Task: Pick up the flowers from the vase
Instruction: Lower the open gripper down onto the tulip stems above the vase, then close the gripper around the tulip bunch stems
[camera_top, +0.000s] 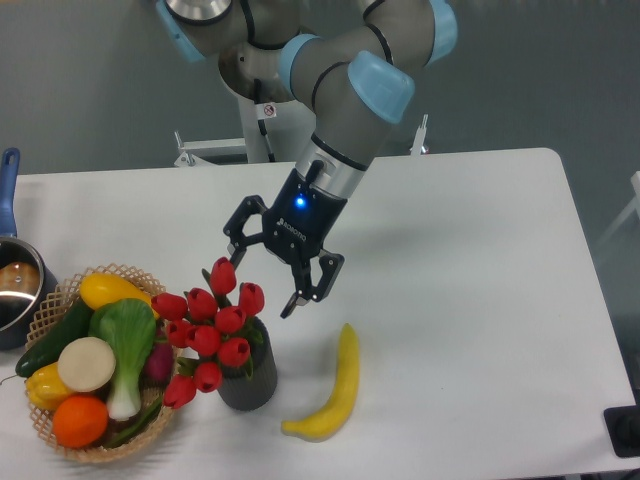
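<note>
Nearest the camera, below and right of the gripper, lies a curved yellow banana (331, 391). Directly below the gripper stands the small dark grey ribbed vase (250, 378), holding the bunch of glossy red artificial tulip buds with green leaves (210, 335). Far to its lower left sits a round wicker basket of fruit and vegetables (60, 300), with a blue-handled metal pot (12, 280) beyond. The black two-finger gripper (262, 284) hangs spread wide just above the topmost buds. Judged risk: closing on slippery buds rather than stems could let the bunch slip, or lifting could tip the vase onto the banana. White lettering on the gripper body looks like "ROBOTIQ".
</note>
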